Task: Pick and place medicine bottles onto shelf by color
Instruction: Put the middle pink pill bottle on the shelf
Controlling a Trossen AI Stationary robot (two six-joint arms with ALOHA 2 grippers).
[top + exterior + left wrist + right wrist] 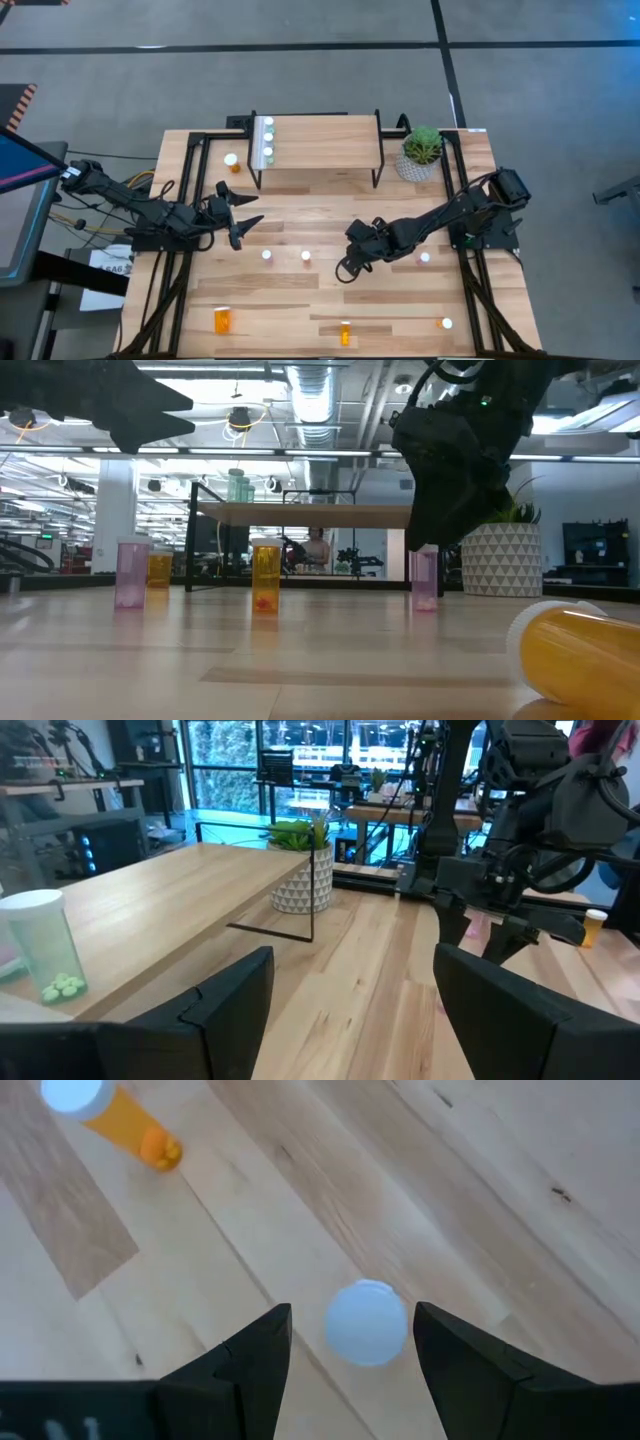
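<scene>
My right gripper (352, 1312) is open and points steeply down over a pink, white-capped medicine bottle (424, 582) standing mid-table. Its fingers stand on either side of the white cap (367, 1323) without touching it. In the high view the gripper (345, 268) hides this bottle. My left gripper (255, 210) hangs open and level over the table's left part, near the shelf's left end, with nothing between its fingers. The shelf (320, 150) stands at the far middle on thin black legs. Green bottles (267, 140) stand on its left end, one of them seen in the left wrist view (45, 945).
More bottles stand on the table: a pink one (130, 572), an orange one (265, 575), an orange one (231, 160) left of the shelf, and capped ones (425, 258) (446, 323) at the right. Orange bottles (222, 320) (345, 332) lie near the front edge. A potted plant (422, 152) stands right of the shelf.
</scene>
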